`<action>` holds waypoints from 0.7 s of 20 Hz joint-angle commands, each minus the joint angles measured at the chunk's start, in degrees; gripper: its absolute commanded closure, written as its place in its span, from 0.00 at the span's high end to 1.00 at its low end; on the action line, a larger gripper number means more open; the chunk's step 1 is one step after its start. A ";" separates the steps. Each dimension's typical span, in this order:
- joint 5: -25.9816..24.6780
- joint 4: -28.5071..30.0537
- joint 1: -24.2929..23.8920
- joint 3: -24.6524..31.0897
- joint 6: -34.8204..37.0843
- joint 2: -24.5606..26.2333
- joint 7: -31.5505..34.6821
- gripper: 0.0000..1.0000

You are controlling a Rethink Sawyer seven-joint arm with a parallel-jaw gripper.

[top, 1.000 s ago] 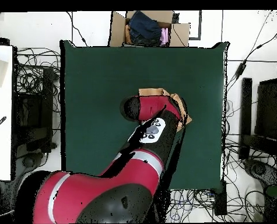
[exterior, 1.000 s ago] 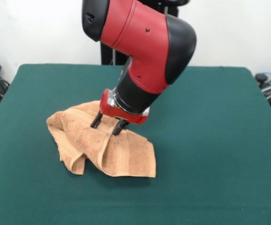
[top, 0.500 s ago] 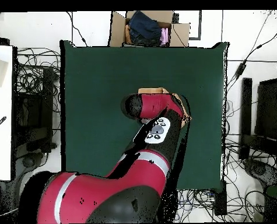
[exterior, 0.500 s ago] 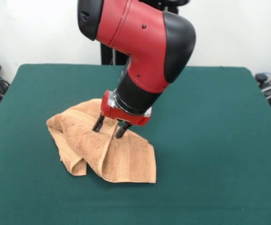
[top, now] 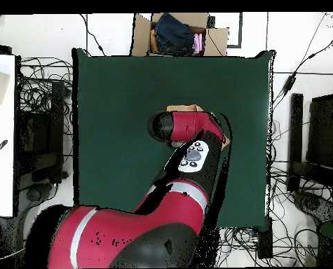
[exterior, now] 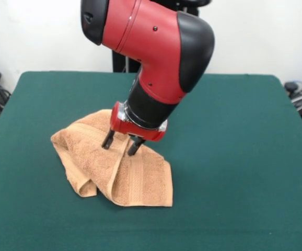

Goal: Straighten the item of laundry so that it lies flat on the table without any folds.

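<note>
The orange-tan towel (exterior: 96,162) lies crumpled on the green table (exterior: 234,157), left of centre, with a raised fold running along its middle and a woven band near its front corner. My gripper (exterior: 120,148) is open, its two dark fingers astride that raised fold, with the tips at the cloth. In the overhead view the arm covers the gripper and most of the towel; only a strip of towel (top: 183,108) shows on the table (top: 127,91).
A cardboard box of clothes (top: 179,33) stands beyond the table's far edge in the overhead view. Cables and equipment lie on the floor around the table. A white surface (top: 1,133) stands to the left.
The gripper has shifted a little level with the table and the upper arm has leaned left. The towel's front corner has slid slightly toward the camera.
</note>
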 commanded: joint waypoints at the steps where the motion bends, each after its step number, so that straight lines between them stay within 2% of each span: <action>1: -1.18 -1.55 -0.67 7.69 3.24 1.63 1.04 1.00; 8: -1.65 -1.01 -0.52 7.34 1.58 1.60 1.47 1.00; 14: -0.93 -2.69 -1.16 7.75 3.30 2.38 1.23 1.00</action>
